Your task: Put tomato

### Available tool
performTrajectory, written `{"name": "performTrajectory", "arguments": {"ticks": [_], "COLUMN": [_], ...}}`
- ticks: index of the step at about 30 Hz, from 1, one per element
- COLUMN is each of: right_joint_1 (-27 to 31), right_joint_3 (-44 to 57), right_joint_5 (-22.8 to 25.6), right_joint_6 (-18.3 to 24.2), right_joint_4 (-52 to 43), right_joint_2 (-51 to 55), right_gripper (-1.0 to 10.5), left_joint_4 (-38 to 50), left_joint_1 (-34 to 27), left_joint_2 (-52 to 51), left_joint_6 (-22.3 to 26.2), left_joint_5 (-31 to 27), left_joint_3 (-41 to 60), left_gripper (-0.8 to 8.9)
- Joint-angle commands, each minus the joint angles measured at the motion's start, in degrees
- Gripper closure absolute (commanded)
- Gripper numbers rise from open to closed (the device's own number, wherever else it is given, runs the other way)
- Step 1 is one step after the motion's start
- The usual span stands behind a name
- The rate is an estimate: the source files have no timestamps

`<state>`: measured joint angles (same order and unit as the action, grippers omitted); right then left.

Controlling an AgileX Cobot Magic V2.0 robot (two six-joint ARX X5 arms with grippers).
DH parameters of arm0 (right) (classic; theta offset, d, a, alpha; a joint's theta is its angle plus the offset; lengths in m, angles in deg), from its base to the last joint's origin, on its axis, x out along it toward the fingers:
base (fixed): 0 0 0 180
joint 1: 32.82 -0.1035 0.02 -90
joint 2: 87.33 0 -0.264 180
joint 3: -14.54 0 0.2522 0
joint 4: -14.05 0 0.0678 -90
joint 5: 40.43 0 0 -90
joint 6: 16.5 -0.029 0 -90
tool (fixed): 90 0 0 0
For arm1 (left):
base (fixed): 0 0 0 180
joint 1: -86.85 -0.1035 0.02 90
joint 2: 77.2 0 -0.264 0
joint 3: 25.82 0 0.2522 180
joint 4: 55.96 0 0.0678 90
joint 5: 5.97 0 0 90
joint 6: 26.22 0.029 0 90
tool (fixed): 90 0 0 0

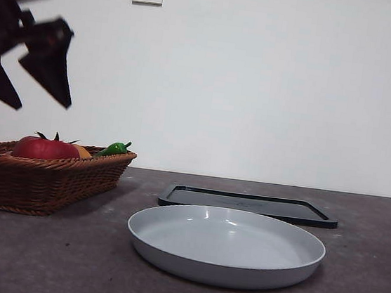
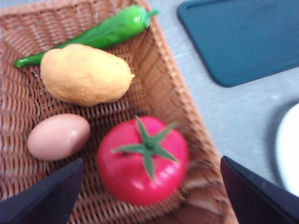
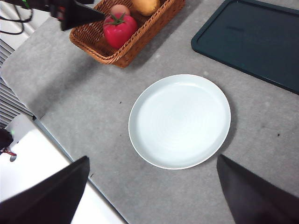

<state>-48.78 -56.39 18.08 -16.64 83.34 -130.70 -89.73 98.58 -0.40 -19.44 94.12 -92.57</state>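
Observation:
The glossy red tomato [image 1: 45, 148] [image 2: 142, 161] [image 3: 119, 29] with its green stem lies in the near corner of a wicker basket [image 1: 36, 181] [image 2: 173, 93] [image 3: 140, 39] at the table's left. My left gripper [image 1: 39, 104] [image 2: 152, 160] [image 3: 77, 14] hangs open above the basket, its jaws spread to either side of the tomato, well clear of it and holding nothing. Off to the side, high over the table, my right gripper [image 3: 153, 157] is open and empty.
The basket also holds a green pepper [image 1: 114, 148] [image 2: 107, 30], a yellow potato-like piece [image 2: 84, 74] and an egg [image 2: 58, 136]. A pale grey plate [image 1: 226, 245] [image 3: 180, 121] sits mid-table, with a dark flat tray [image 1: 245, 204] [image 3: 252, 37] behind it.

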Motion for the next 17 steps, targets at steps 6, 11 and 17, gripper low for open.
{"name": "performTrajectory", "arguments": {"ticks": [6, 11, 17], "right_joint_1": [-0.2, -0.2, -0.2], "right_joint_3": [-1.1, -1.1, -1.1], "right_joint_5": [0.0, 0.0, 0.0], "right_joint_6": [0.5, 0.1, 0.1], "right_joint_4": [-0.1, -0.1, -0.1], "right_joint_2": [-0.4, -0.4, -0.4], "right_gripper": [5.1, 5.1, 5.1], "left_joint_4": [4.9, 6.7, 6.6], "left_joint_1": [0.3, 0.3, 0.3], "left_joint_2": [7.6, 10.8, 13.7], "left_joint_6": [1.8, 1.8, 1.7], "left_joint_5": [-1.2, -1.2, -1.2], "left_joint_3": [-1.0, -1.0, -1.0], "left_gripper": [3.45, 3.45, 3.45]}}
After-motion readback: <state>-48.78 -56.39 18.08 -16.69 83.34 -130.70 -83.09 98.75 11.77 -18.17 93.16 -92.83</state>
